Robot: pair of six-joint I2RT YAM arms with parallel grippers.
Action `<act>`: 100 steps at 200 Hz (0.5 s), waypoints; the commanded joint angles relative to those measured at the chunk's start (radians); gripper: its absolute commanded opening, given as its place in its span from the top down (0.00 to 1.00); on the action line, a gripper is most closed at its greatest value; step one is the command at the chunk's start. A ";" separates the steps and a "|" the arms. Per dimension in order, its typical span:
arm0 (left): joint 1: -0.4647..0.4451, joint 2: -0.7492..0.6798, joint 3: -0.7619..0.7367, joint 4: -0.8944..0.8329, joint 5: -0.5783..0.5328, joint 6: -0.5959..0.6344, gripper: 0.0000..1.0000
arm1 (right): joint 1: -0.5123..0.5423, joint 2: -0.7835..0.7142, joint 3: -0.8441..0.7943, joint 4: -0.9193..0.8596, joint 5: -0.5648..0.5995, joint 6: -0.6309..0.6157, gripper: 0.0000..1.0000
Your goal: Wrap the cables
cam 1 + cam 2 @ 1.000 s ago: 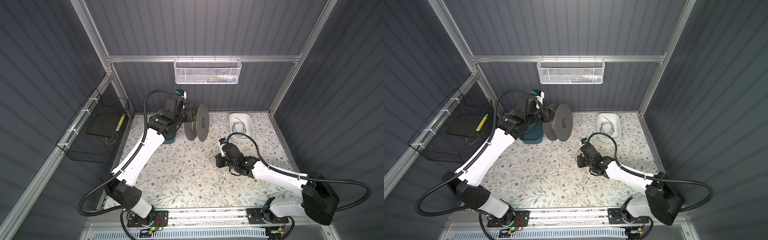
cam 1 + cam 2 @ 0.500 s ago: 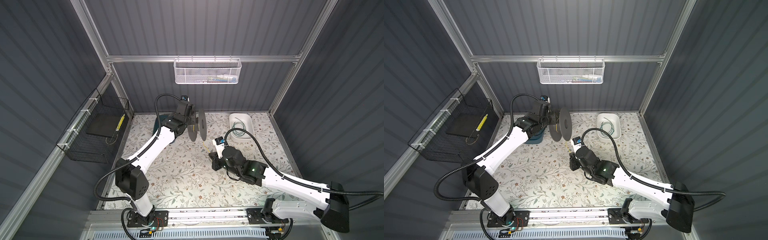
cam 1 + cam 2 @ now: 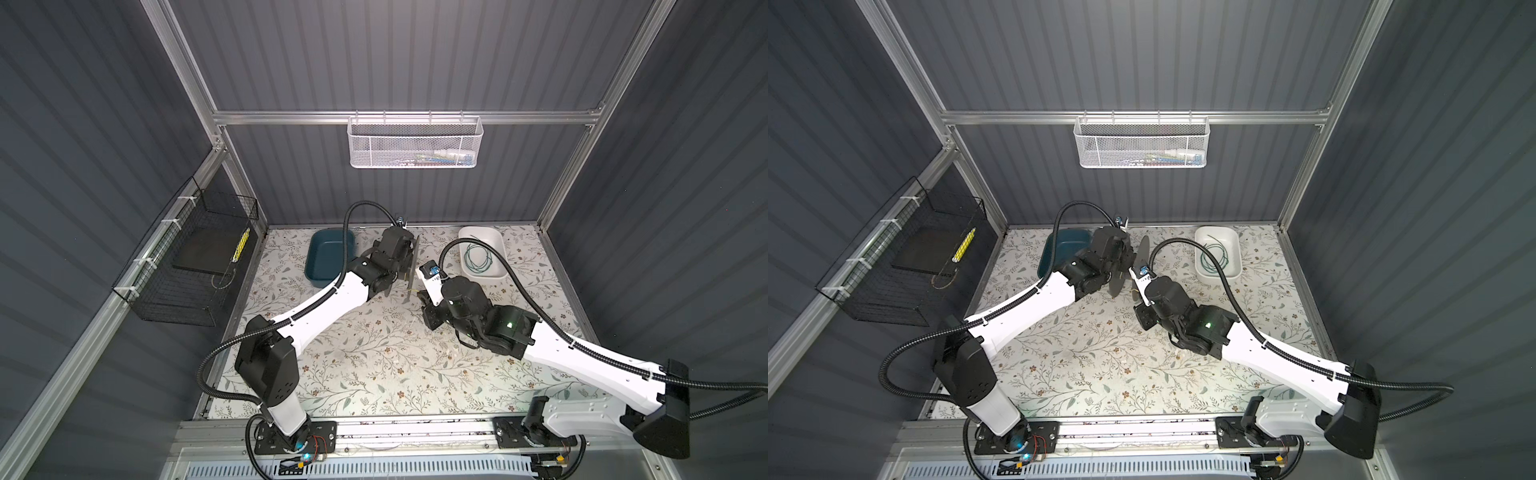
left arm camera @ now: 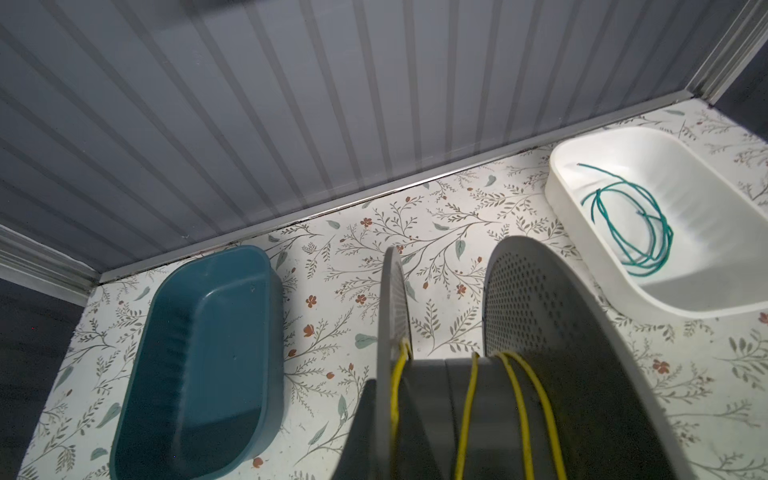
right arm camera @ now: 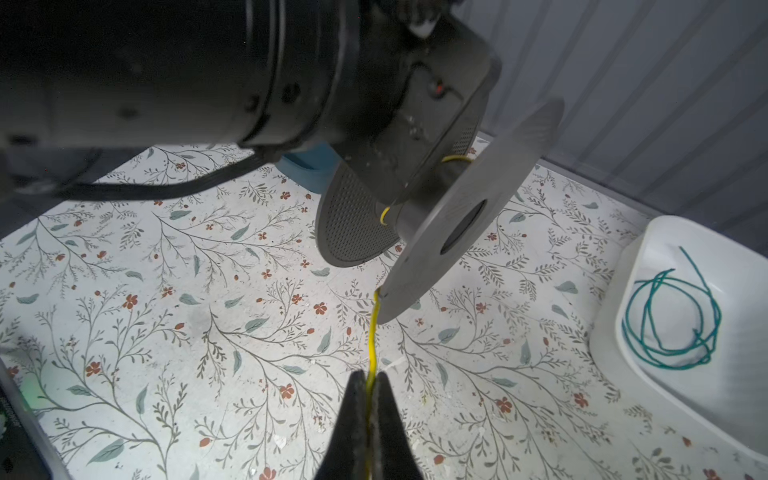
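Right gripper (image 5: 369, 376) jaws pinched tight on the yellow cable (image 5: 371, 332), just in front of the spool (image 5: 465, 216). The cable runs from the fingertips up over the rim of the spool's solid flange, and a few yellow turns sit on the hub. Left gripper (image 3: 406, 262) is clamped on the spool, exact grip spot hidden, spool tilted. Green cable (image 4: 627, 224) lies coiled loose in the white tray (image 4: 559, 195), right of the spool near the back wall. Blue tray (image 4: 208, 353) sits left of the spool by the same wall. Table (image 5: 166, 332) in front of the spool gives wide room.
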 commanded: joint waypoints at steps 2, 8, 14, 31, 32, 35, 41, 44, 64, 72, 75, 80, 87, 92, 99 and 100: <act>0.022 -0.054 -0.107 0.092 -0.145 0.190 1.00 | -0.014 -0.040 0.091 0.032 -0.032 -0.095 1.00; 0.020 -0.070 -0.133 0.101 -0.136 0.207 1.00 | -0.020 -0.039 0.098 0.032 -0.035 -0.102 1.00; 0.021 -0.085 -0.154 0.110 -0.128 0.224 1.00 | -0.026 -0.038 0.103 0.030 -0.034 -0.109 1.00; 0.017 -0.118 -0.197 0.114 -0.109 0.265 1.00 | -0.043 -0.038 0.118 0.028 -0.041 -0.129 1.00; 0.018 -0.120 -0.199 0.114 -0.106 0.268 1.00 | -0.044 -0.038 0.120 0.027 -0.040 -0.131 1.00; 0.017 -0.127 -0.207 0.113 -0.098 0.278 1.00 | -0.047 -0.036 0.123 0.023 -0.039 -0.138 1.00; 0.018 -0.140 -0.220 0.110 -0.079 0.293 1.00 | -0.056 -0.036 0.130 0.019 -0.039 -0.146 1.00; 0.016 -0.145 -0.226 0.110 -0.077 0.296 1.00 | -0.063 -0.036 0.134 0.018 -0.041 -0.147 1.00; 0.014 -0.178 -0.265 0.111 -0.052 0.313 1.00 | -0.099 -0.034 0.142 0.034 -0.078 -0.141 1.00; 0.012 -0.186 -0.274 0.109 -0.048 0.316 1.00 | -0.105 -0.028 0.147 0.041 -0.089 -0.136 1.00; 0.011 -0.187 -0.274 0.106 -0.045 0.316 1.00 | -0.108 -0.025 0.148 0.043 -0.094 -0.133 1.00; 0.010 -0.188 -0.274 0.096 -0.038 0.312 1.00 | -0.113 -0.021 0.150 0.052 -0.101 -0.128 1.00; 0.009 -0.186 -0.272 0.086 -0.030 0.307 1.00 | -0.122 -0.021 0.147 0.066 -0.116 -0.116 1.00; 0.010 -0.186 -0.269 0.074 -0.023 0.302 1.00 | -0.129 -0.021 0.142 0.080 -0.131 -0.105 1.00; 0.009 -0.181 -0.264 0.063 -0.020 0.296 1.00 | -0.139 -0.024 0.135 0.102 -0.159 -0.085 1.00; 0.009 -0.180 -0.264 0.062 -0.021 0.295 1.00 | -0.141 -0.024 0.133 0.105 -0.163 -0.082 1.00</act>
